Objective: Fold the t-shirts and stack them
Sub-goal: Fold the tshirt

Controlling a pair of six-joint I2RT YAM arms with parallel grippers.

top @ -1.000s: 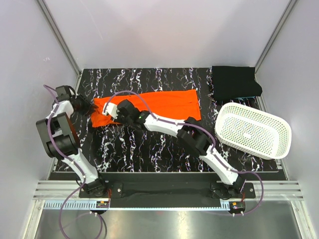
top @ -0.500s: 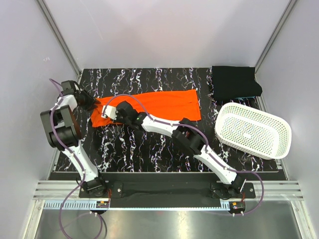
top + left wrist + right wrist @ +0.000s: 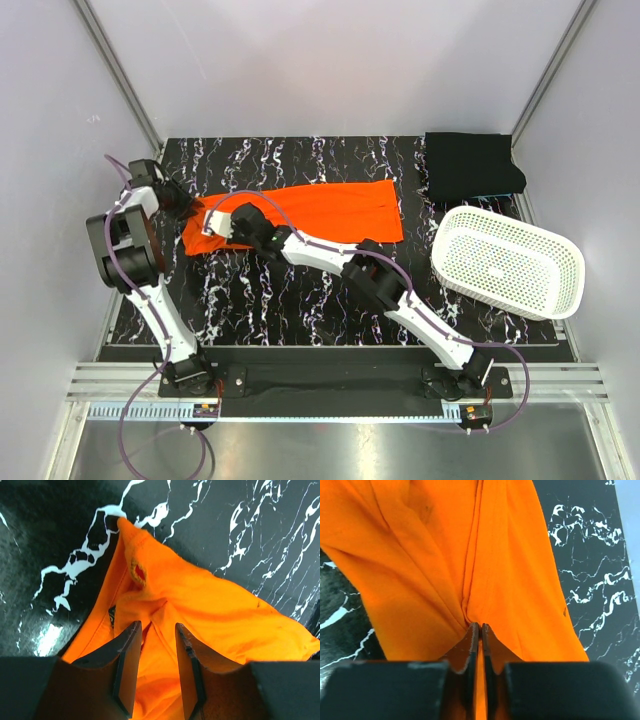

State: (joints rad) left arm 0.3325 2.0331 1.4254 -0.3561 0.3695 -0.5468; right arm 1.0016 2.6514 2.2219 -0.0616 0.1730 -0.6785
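An orange t-shirt [image 3: 330, 212] lies as a long folded strip across the middle of the black marbled table. A black t-shirt [image 3: 470, 165] sits folded at the back right corner. My right gripper [image 3: 212, 226] reaches to the strip's left end; in the right wrist view it [image 3: 477, 625] is shut, pinching a ridge of the orange t-shirt [image 3: 425, 555]. At the same end, from the left, is my left gripper [image 3: 188, 207]. Seen in the left wrist view, it [image 3: 157, 626] has its jaws apart, with rumpled orange t-shirt [image 3: 210, 610] between and below them.
A white perforated basket [image 3: 510, 262] stands at the right, just in front of the black shirt. Grey walls close in the left, back and right sides. The right arm stretches diagonally across the table's middle.
My right gripper's jaws have closed on the orange fabric. The left gripper has shifted back and right, onto the shirt's left end.
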